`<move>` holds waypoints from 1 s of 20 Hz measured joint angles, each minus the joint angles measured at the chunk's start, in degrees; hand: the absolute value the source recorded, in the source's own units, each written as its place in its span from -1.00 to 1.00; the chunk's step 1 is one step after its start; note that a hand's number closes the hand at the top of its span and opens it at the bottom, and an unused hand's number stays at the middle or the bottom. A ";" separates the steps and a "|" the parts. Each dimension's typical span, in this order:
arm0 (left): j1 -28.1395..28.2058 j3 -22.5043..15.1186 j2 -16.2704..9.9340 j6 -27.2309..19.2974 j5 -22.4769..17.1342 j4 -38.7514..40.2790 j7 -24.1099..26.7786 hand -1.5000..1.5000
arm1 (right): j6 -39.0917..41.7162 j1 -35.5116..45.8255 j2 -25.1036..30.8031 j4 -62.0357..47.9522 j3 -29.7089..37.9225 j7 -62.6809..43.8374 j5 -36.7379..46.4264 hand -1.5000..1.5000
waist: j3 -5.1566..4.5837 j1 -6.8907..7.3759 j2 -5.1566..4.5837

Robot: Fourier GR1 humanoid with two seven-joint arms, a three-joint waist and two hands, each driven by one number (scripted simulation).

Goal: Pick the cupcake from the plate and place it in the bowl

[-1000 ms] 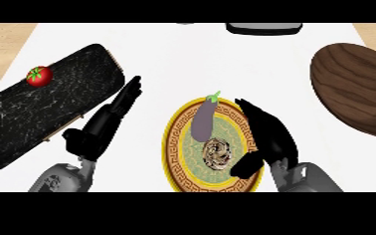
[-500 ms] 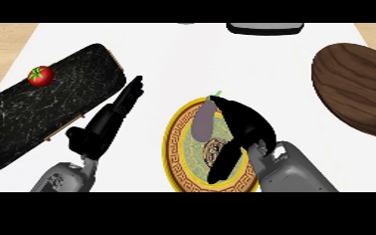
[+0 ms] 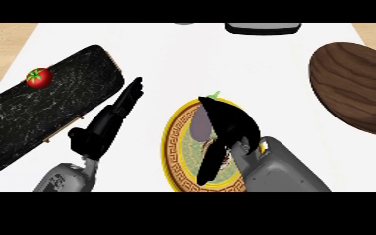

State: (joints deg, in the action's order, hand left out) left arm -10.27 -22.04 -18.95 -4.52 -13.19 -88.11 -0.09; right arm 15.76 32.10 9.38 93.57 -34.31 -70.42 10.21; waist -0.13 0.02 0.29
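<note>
Under right robot hand (image 3: 229,124), curled over round gold-rimmed plate (image 3: 175,149), cupcake mostly hidden; can't tell if gripped. Close fingers round it w/o nudging purple eggplant (image 3: 198,125) just left.

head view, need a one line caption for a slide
Right hand curls down over the cupcake on the gold-rimmed plate, beside an eggplant; left hand rests open.

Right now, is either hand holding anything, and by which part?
Cannot tell. The right hand is curled over the plate where the cupcake sits, hiding it, so no hold shows. The left hand is open and holds nothing.
</note>
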 measured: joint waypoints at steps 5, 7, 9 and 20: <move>0.76 0.50 0.17 0.19 0.23 -1.21 -0.70 0.00 | -0.69 -0.64 0.42 0.58 -2.22 0.59 3.72 -1.00 | 0.05 -0.11 0.01; 0.86 0.70 0.38 0.58 0.44 -0.55 -0.27 0.00 | -1.11 -2.00 0.87 2.26 -3.51 0.62 5.63 -1.00 | 0.05 -0.36 0.02; 0.95 1.33 0.09 1.08 0.33 -0.66 -0.29 0.00 | -1.50 -2.45 0.87 2.66 -4.37 0.75 7.71 -1.00 | 0.06 -0.31 0.00; 0.93 2.54 0.97 2.10 1.09 -0.20 -0.15 0.00 | -2.68 -5.61 0.99 -1.27 -6.10 2.48 16.62 -1.00 | 0.07 -0.28 -0.16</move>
State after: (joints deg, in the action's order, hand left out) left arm -9.35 -19.50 -17.98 -2.42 -12.10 -88.31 -0.24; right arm 13.08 26.49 10.37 92.30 -40.41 -67.94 26.84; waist -0.06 -0.26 0.12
